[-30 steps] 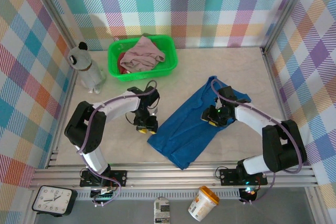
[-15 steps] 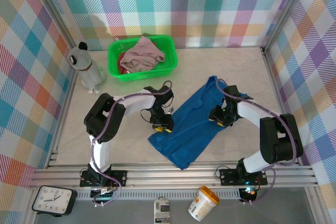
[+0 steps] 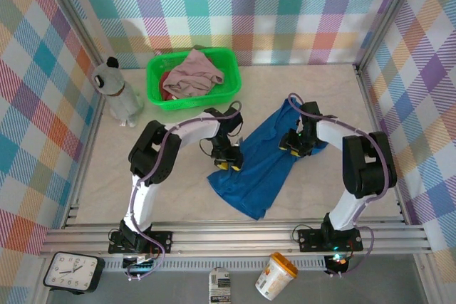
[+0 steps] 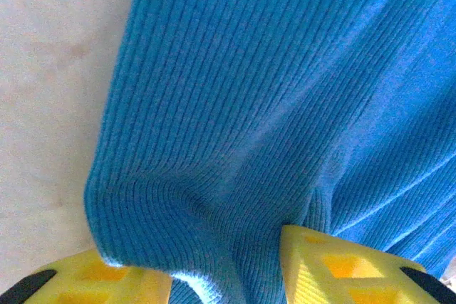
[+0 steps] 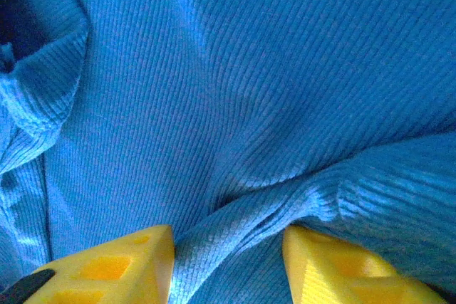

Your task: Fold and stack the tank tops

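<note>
The royal blue tank top (image 3: 256, 176) lies crumpled in a diagonal strip on the table's middle right. My left gripper (image 3: 229, 162) is at its left edge, part open around a bunched fold of blue ribbed cloth (image 4: 271, 90) between the yellow fingers (image 4: 335, 265). My right gripper (image 3: 292, 144) is on the cloth's upper right part, with a ridge of the same cloth (image 5: 271, 69) lying between its part-open yellow fingers (image 5: 121, 265). The mauve-pink tank top (image 3: 192, 76) lies heaped in the green basket (image 3: 232, 69), with a bit of the dark red tank top (image 3: 165, 80) under it.
A grey and white dog-shaped figure (image 3: 118, 94) stands at the far left next to the basket. Plaid walls close in the table at the back and both sides. A clock (image 3: 70, 272) and a cup (image 3: 276, 275) sit beyond the front rail.
Both grippers have moved away from the front edge with the blue top, the left one also inward. Its left edge has shifted right and the cloth is now narrower and more bunched.
</note>
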Controlling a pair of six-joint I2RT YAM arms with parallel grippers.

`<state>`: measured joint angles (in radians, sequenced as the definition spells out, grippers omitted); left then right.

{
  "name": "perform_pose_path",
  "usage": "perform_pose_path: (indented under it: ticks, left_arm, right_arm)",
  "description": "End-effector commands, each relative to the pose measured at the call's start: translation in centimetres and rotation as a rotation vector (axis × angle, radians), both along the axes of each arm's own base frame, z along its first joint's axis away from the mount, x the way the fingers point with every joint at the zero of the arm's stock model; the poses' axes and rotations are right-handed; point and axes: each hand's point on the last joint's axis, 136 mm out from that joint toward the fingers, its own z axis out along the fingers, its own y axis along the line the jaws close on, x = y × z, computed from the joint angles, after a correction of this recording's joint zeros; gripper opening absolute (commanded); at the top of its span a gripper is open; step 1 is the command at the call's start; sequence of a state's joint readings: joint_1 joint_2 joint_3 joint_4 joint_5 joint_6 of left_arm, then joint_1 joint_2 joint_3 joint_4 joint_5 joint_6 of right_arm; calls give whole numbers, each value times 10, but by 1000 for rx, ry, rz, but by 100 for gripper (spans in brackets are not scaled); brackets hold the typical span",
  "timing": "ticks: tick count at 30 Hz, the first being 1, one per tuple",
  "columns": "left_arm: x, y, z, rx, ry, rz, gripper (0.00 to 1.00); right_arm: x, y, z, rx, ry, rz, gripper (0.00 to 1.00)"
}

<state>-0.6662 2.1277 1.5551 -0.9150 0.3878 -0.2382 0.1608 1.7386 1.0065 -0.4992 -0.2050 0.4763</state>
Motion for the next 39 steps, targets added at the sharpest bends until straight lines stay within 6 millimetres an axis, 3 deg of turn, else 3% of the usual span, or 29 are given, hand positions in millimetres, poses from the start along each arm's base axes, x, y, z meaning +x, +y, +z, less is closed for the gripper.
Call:
perform_pose_path:
  ticks: [1, 5, 9, 13, 18, 22, 29, 39]
  left_arm:
    - [22, 13, -28, 75, -54, -18, 44]
    - [36, 16, -23, 69, -71, -3, 44]
    - [39, 25, -7, 68, -86, 14, 45]
    - [26, 40, 13, 82, -87, 33, 47]
    - [1, 68, 20, 128, -61, 75, 48]
    - [-17, 82, 15, 120, -27, 114, 48]
    - [-30, 87, 2, 114, 14, 126, 49]
    - [-26, 89, -9, 126, 10, 130, 48]
  right_arm:
    - [3, -12, -8, -42, 21, 19, 46]
    - [8, 3, 5, 15, -32, 98, 47]
    - [-5, 22, 29, 32, -127, 218, 48]
    - [-36, 52, 58, 69, -243, 355, 50]
    - [-89, 95, 74, 116, -312, 527, 50]
    - [-133, 129, 68, 115, -312, 680, 51]
    - [-183, 156, 46, -3, -293, 934, 52]
    - [-198, 165, 12, -205, -296, 1116, 52]
